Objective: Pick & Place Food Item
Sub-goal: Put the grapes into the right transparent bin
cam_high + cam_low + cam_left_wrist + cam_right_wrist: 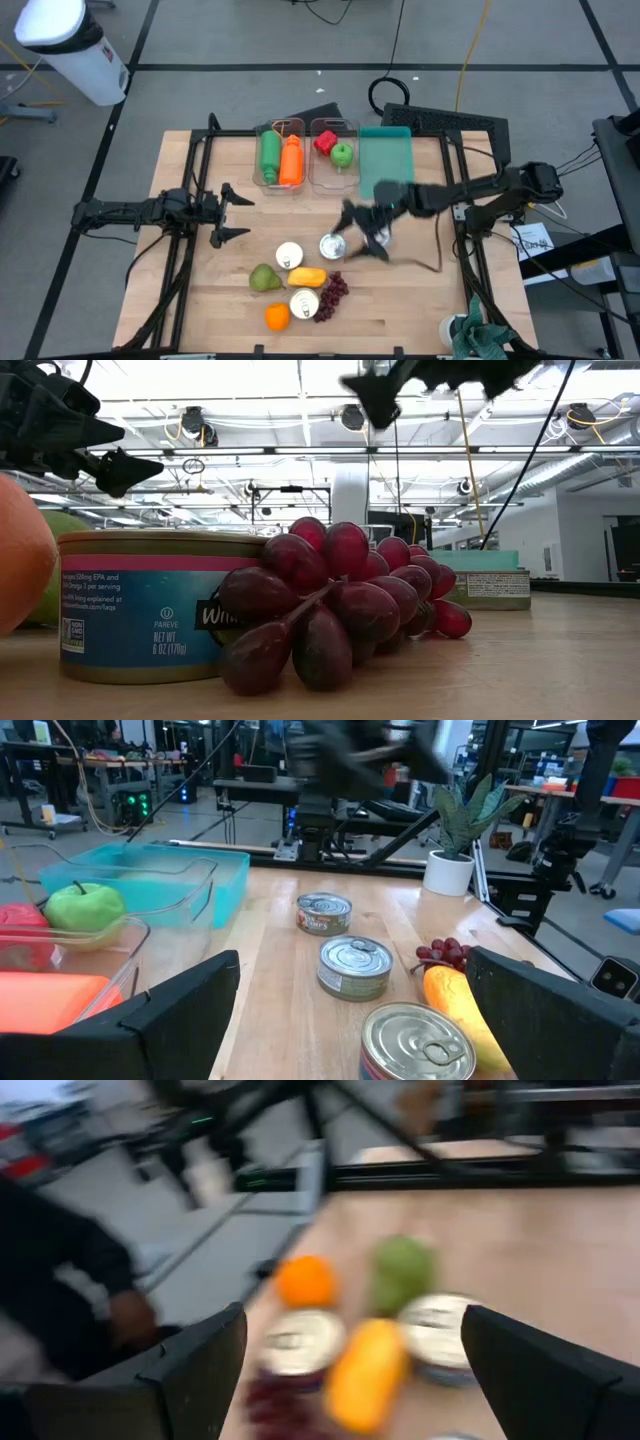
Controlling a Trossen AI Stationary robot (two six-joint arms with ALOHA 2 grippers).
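Loose food sits on the wooden table's near middle: four tins (pixel 289 255) (pixel 333 246) (pixel 305 303), a green pear (pixel 265 278), a yellow piece (pixel 307 276), an orange (pixel 277 317) and dark red grapes (pixel 333 290). My right gripper (pixel 362 232) hovers open above the table, just right of one of the tins. Its wrist view is blurred: right gripper (pixel 354 1315), orange (pixel 305 1280), pear (pixel 402 1272) and yellow piece (pixel 365 1375) ahead. My left gripper (pixel 240 216) waits open at the table's left, clear of everything, facing the tins (pixel 354 967).
At the far edge stand two clear bins: one (pixel 266 182) holds a green and an orange item, the other (pixel 319 182) a red item and a green apple (pixel 342 153). A teal tray (pixel 385 160) sits to their right. A small potted plant (pixel 470 335) stands at the near right corner.
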